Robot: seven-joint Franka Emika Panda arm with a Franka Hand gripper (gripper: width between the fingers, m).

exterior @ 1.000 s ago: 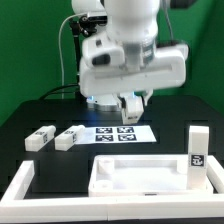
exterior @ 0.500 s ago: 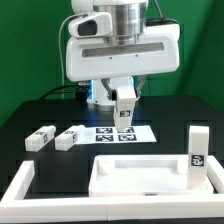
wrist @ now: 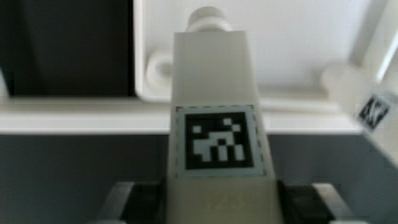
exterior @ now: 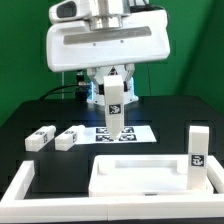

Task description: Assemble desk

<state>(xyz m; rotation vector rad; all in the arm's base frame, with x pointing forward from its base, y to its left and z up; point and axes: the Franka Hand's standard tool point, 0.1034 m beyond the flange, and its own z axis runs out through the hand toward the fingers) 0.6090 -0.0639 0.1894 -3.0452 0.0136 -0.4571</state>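
Note:
My gripper (exterior: 114, 86) is shut on a white square desk leg (exterior: 115, 110) with a black-and-white tag. The leg hangs upright above the tabletop. The white rimmed tabletop (exterior: 140, 178) lies at the front. Two more legs (exterior: 40, 137) (exterior: 70, 138) lie at the exterior view's left, and one leg (exterior: 197, 147) stands upright at the right. In the wrist view the held leg (wrist: 214, 90) fills the middle between the fingers of my gripper (wrist: 217, 205), with the tabletop (wrist: 302, 35) beyond it.
White border strips (exterior: 18, 187) edge the black table at the front. The arm's large white body (exterior: 105, 45) hangs over the front of the table. Cables run behind the base.
The arm has turned and shifted toward the exterior view's left. The held leg now hangs straight down, higher, over the tabletop.

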